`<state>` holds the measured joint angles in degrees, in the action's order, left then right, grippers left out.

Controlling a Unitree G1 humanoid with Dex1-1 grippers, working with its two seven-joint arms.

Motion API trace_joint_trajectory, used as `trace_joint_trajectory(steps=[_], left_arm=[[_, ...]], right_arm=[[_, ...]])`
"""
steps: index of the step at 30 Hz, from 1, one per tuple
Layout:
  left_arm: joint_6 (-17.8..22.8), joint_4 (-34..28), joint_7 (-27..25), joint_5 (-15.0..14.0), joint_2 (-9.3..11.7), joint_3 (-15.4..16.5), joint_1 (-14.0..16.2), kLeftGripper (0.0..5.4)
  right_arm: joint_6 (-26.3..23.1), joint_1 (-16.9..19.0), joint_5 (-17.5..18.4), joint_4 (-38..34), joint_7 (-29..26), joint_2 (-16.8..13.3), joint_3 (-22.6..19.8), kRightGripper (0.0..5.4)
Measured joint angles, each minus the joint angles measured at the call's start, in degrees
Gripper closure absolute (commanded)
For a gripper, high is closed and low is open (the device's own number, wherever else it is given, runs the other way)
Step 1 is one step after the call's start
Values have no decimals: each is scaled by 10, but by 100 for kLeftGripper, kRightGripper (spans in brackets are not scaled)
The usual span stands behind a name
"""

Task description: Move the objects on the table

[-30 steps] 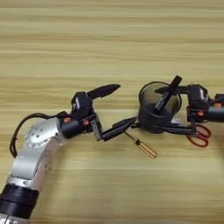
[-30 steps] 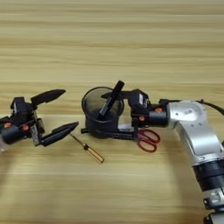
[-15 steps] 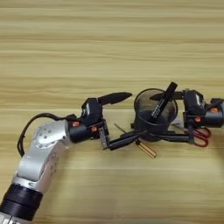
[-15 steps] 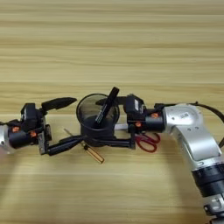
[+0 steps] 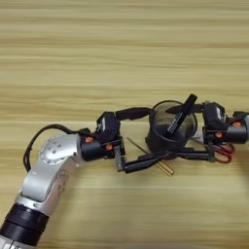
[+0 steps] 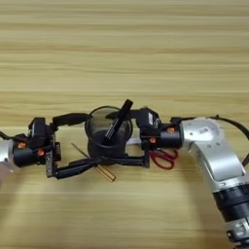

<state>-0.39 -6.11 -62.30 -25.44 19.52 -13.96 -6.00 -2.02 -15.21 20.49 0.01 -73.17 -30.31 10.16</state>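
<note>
A black mesh pen cup (image 5: 171,138) is held upright above the table (image 5: 121,58) with a black marker (image 5: 180,115) leaning in it. My right gripper (image 6: 106,138) reaches in from the right and is shut on the cup, one finger behind the rim and one along its front base. My left gripper (image 5: 154,135) is open at the cup's left side, its upper finger near the rim. Its lower finger lies low in front, over the thin amber-handled screwdriver (image 5: 164,168). The red-handled scissors (image 6: 163,158) lie just under my right gripper's body.
My left arm (image 5: 51,165) comes in from the bottom left with a black cable looping beside it. My right arm (image 6: 214,155) comes in from the bottom right. Bare wood stretches across the far half of the table.
My left gripper has moved right, up to the cup, with its fingers still spread. The right gripper has shifted the cup and marker a little left and nearer.
</note>
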Motion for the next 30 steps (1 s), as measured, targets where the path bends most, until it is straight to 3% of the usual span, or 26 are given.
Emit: trace_joint_trajectory(steps=[30], left_arm=[[-5,24,1,17,-3,-7,-13,0]], right_arm=[[1,5,2,-22,2,10,19,57]])
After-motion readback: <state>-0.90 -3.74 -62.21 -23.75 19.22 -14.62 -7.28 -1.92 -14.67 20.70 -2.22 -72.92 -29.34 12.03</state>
